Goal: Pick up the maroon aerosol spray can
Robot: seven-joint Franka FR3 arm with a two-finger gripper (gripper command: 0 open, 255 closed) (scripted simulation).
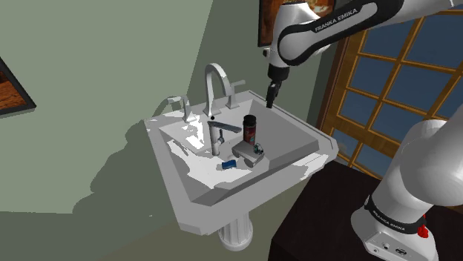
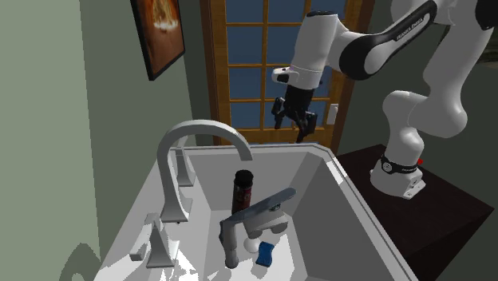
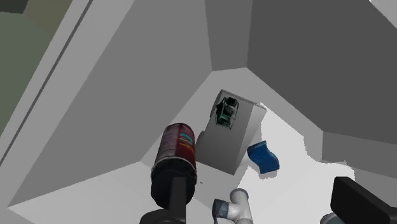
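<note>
So the gripper [image 2: 293, 126] was hanging above the far rim of the pedestal sink [image 1: 312, 137], jaws spread wide with nothing between them, well clear of anything. The maroon spray can [image 1: 251, 130] stood upright down in the basin with its black cap on top, just beside a grey box [image 1: 247, 153]. I couldn't tell if the two were actually touching. A little blue thing [image 1: 225, 164] lay near the box, and the tall arched faucet [image 1: 215, 81] stood over that same patch.

What worried me was that the basin is a tight spot. In my view, coming down at a slant could clip the sink wall or the faucet. If one finger landed on the cap instead of sliding past it, the can would probably tip over and roll. The box crowding one side leaves little room for a finger there, so it might get shoved, or wedged in with the can. And a smooth round can could easily squirt out of an off-centre squeeze.
</note>
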